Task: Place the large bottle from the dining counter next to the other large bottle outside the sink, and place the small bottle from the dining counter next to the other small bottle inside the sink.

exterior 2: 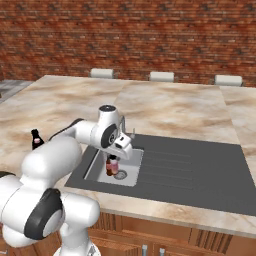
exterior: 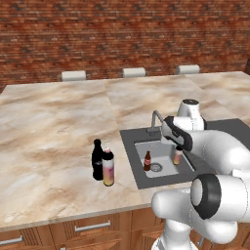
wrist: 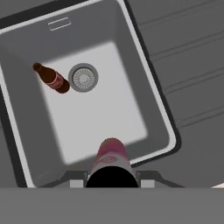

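I see a counter (exterior: pixel 53 127) of beige-brown marbled stone on a wooden base with drawers along its front. A dark grey sink (exterior: pixel 131 161) is set into it, its ribbed drainboard running off to one side and a curved silver tap (exterior: pixel 155 117) at its back edge. On the stone just beside the sink, the black bottle (exterior: pixel 97 158) and the large pink-orange bottle (exterior: pixel 108 167) stand upright, close together. A small brown bottle (exterior: pixel 147 161) stands on the basin floor near the drain (wrist: pixel 83 77).

Even bright render — soft shadows, sharp
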Available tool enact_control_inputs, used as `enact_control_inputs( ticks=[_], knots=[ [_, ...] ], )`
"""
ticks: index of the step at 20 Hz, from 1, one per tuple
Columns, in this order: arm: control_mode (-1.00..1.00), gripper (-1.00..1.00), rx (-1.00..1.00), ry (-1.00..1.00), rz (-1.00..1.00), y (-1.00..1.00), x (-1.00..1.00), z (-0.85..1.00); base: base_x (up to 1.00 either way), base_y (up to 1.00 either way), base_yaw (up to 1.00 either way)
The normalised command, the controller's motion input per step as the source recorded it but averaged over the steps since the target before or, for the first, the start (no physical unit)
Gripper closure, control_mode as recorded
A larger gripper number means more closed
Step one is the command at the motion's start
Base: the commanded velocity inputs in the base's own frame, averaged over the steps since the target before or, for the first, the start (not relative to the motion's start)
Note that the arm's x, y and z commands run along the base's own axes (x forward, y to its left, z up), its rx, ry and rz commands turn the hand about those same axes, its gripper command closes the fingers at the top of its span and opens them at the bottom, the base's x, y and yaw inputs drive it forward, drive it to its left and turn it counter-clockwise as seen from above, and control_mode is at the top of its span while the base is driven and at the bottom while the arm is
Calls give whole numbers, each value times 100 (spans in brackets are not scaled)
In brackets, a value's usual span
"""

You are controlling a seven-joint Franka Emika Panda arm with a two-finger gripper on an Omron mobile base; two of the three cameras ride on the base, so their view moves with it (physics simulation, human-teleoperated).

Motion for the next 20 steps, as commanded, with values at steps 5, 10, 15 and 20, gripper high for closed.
enact_control_inputs(
  ticks=[5, 10, 15, 20],
  knots=[
    [-100, 100, 0, 0, 2, -8, 20, -25, 0, 0, 0],
    [-100, 100, 0, 0, 2, -2, 25, -25, 0, 0, 0],
    [-100, 100, 0, 0, 2, -3, 29, -29, 0, 0, 0],
    [-100, 100, 0, 0, 3, -8, 20, -29, 0, 0, 0]
  ],
)
